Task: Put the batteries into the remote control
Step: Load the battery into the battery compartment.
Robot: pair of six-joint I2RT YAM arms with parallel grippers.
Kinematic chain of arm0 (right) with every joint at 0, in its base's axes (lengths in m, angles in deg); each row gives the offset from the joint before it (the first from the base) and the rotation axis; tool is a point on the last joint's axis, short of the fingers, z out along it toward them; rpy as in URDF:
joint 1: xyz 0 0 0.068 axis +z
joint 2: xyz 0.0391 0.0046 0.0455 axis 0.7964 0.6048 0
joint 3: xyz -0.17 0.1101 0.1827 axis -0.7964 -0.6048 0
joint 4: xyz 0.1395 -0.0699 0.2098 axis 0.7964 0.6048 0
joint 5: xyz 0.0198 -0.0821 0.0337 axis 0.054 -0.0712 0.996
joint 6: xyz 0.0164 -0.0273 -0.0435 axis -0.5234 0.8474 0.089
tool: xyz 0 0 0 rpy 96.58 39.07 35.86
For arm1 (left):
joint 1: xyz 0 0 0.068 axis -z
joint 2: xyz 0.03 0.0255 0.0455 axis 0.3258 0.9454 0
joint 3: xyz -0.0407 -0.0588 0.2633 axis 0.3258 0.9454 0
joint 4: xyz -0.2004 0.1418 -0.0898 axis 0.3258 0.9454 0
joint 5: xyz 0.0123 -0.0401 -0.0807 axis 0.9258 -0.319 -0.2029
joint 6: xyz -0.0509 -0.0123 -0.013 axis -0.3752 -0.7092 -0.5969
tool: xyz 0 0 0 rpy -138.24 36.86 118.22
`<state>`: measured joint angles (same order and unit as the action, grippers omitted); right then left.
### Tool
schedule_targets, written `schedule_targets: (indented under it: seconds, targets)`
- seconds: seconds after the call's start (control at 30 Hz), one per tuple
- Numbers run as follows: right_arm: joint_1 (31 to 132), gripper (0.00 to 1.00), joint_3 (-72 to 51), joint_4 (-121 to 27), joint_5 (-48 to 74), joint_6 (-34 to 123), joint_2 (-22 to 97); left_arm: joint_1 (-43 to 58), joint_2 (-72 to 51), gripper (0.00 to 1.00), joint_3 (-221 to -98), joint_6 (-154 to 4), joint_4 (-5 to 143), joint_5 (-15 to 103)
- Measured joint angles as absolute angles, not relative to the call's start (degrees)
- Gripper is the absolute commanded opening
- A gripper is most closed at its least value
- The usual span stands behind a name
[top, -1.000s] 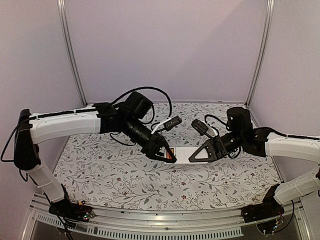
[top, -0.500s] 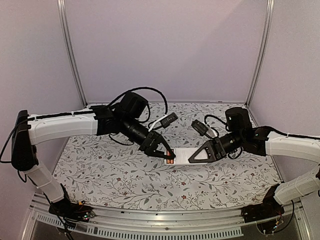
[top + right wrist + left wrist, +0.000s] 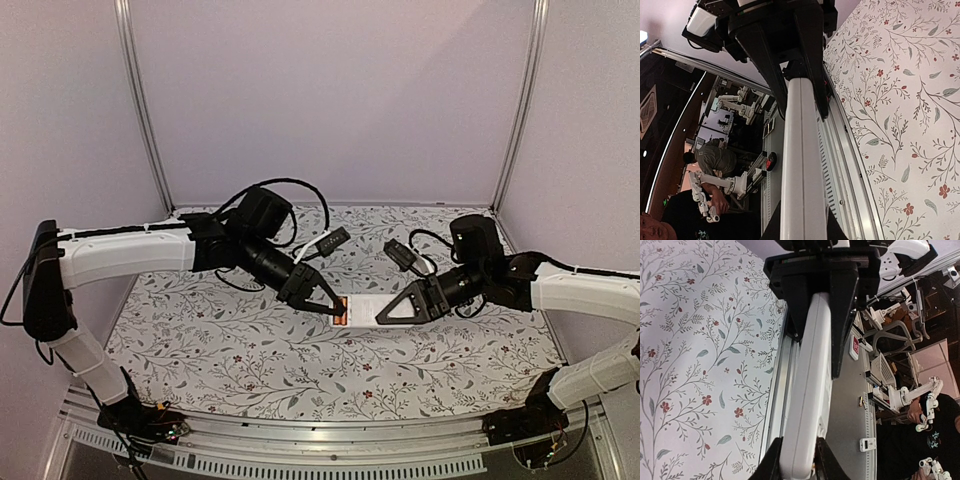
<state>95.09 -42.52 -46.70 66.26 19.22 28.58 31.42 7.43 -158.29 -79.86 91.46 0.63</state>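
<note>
The white remote control (image 3: 363, 306) hangs level above the middle of the table, held between both arms. An orange-red patch, the batteries (image 3: 341, 310), shows at its left end. My left gripper (image 3: 334, 307) is shut on that left end; in the left wrist view its fingertips (image 3: 774, 460) press both sides of the remote (image 3: 812, 390). My right gripper (image 3: 388, 314) is shut on the right end, and the right wrist view has the remote (image 3: 801, 165) running straight out from my right gripper (image 3: 801, 227) to the left gripper's black fingers (image 3: 810, 60).
A floral cloth covers the table (image 3: 250, 360). An aluminium rail (image 3: 320, 440) runs along the near edge, with both arm bases bolted at its corners. Plain walls and metal posts (image 3: 140, 110) close off the back and sides.
The left gripper's jaws have closed onto the remote's left end, where the orange batteries sit. The right gripper has kept its hold and barely moved.
</note>
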Motion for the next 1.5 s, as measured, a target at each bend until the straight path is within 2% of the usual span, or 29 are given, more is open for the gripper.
schedule_targets:
  seconds: [0.03, 0.13, 0.2, 0.3, 0.4, 0.67, 0.93, 1.13, 1.3, 1.4, 1.47, 1.5]
  targets:
    - [95.1, 0.00, -42.5, -46.5, 66.2, 19.4, 28.6, 31.4, 7.4, 0.26, -158.3, -79.9, 91.6, 0.7]
    - [95.1, 0.00, -42.5, -46.2, 66.0, 19.8, 28.5, 31.4, 7.4, 0.50, -158.3, -79.3, 91.6, 0.9]
    - [95.1, 0.00, -42.5, -45.7, 66.1, 20.0, 28.3, 31.1, 7.4, 0.54, -158.2, -79.6, 91.7, 1.0]
    - [94.5, 0.00, -42.5, -45.0, 66.5, 20.4, 27.9, 30.8, 7.4, 0.52, -158.2, -79.6, 91.7, 0.7]
    - [93.3, 0.00, -42.5, -44.6, 66.9, 20.6, 27.3, 30.7, 6.7, 0.45, -157.9, -79.7, 91.7, 0.7]
    - [92.5, 0.00, -42.5, -44.5, 67.4, 20.6, 26.3, 31.2, 6.4, 0.46, -157.9, -78.4, 92.9, 1.3]
    - [92.5, 0.00, -42.5, -44.5, 67.7, 20.7, 26.3, 32.0, 7.5, 0.37, -159.9, -78.6, 93.3, 1.7]
    - [92.5, 0.00, -42.5, -43.7, 67.3, 20.7, 26.3, 32.1, 8.8, 0.25, -160.1, -81.1, 92.7, -0.3]
    - [92.5, 0.00, -42.5, -43.1, 67.2, 20.8, 26.3, 32.3, 9.5, 0.24, -160.1, -81.9, 92.4, -1.8]
    - [92.5, 0.00, -42.5, -43.0, 67.2, 21.0, 26.3, 32.5, 9.7, 0.16, -160.1, -81.9, 92.5, -2.2]
    - [92.5, 0.00, -42.5, -42.7, 67.1, 21.5, 26.3, 32.6, 9.8, 0.17, -160.1, -81.9, 92.7, -2.4]
    - [92.5, 0.00, -42.5, -42.7, 67.1, 21.9, 26.3, 32.6, 9.8, 0.22, -160.2, -82.2, 92.8, -2.6]
